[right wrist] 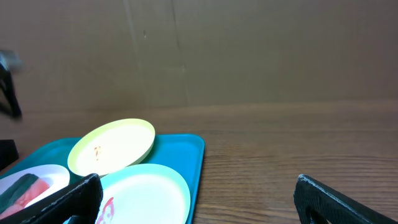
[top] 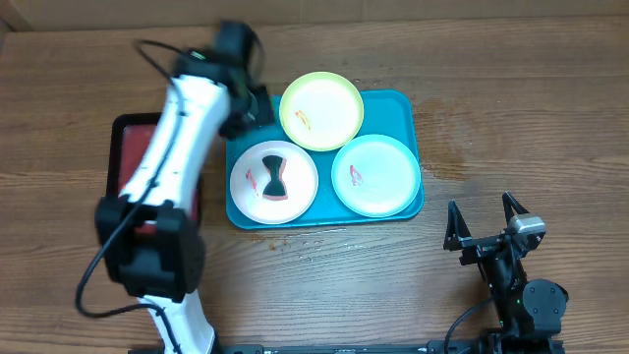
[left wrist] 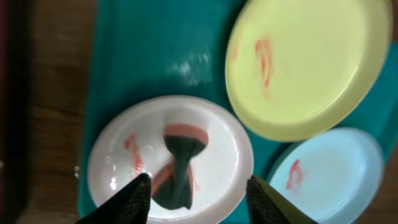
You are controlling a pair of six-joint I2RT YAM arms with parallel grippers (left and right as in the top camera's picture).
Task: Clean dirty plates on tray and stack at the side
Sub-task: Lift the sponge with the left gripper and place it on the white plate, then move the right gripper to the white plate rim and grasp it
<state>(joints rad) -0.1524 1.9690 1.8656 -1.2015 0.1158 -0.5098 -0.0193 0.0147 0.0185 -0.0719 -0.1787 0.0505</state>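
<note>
The teal tray holds three plates. The yellow-green plate is at the back, with a small red smear. The white plate is at the front left, with red smears and a dark green and pink sponge lying on it. The mint plate is at the front right, with a red smear. My left gripper is open and empty above the tray's back left; in the left wrist view its fingers frame the sponge from above. My right gripper is open and empty over the table, right of the tray.
A dark red black-rimmed tray lies left of the teal tray, mostly hidden under my left arm. A cardboard wall runs along the back of the table. Bare wood table lies right of the teal tray.
</note>
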